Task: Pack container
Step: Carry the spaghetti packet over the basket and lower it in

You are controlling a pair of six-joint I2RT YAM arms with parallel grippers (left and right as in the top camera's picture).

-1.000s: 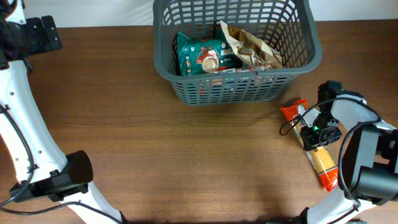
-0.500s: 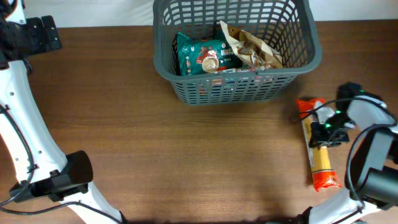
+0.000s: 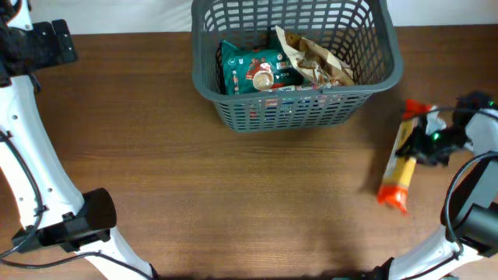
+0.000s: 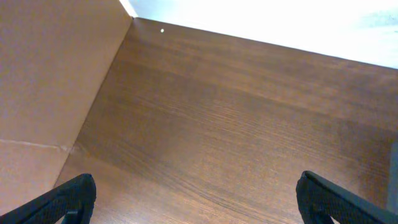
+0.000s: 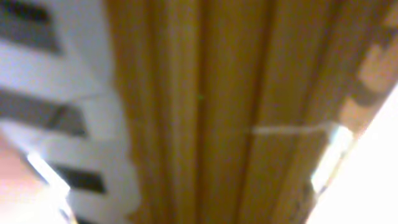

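Overhead, right fingers (image 3: 426, 145) seemingly clenched around long yellow-orange packet (image 3: 402, 166), right of container (image 3: 257, 115), left wrist, left fingers (image 4: 71, 198) spread wide above worktop (image 4: 236, 124).

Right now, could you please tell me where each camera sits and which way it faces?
Overhead: fixed above, facing straight down on the table, the container and both arms; the right tool grips a long yellow packet.
Left wrist: rides that wrist, facing bare tabletop; the left tool, open, shows its fingertips at the bottom corners.
Right wrist: close against the packet, which fills the blurred frame; no fingers discernible.
Shared: overhead and right wrist both show the packet.
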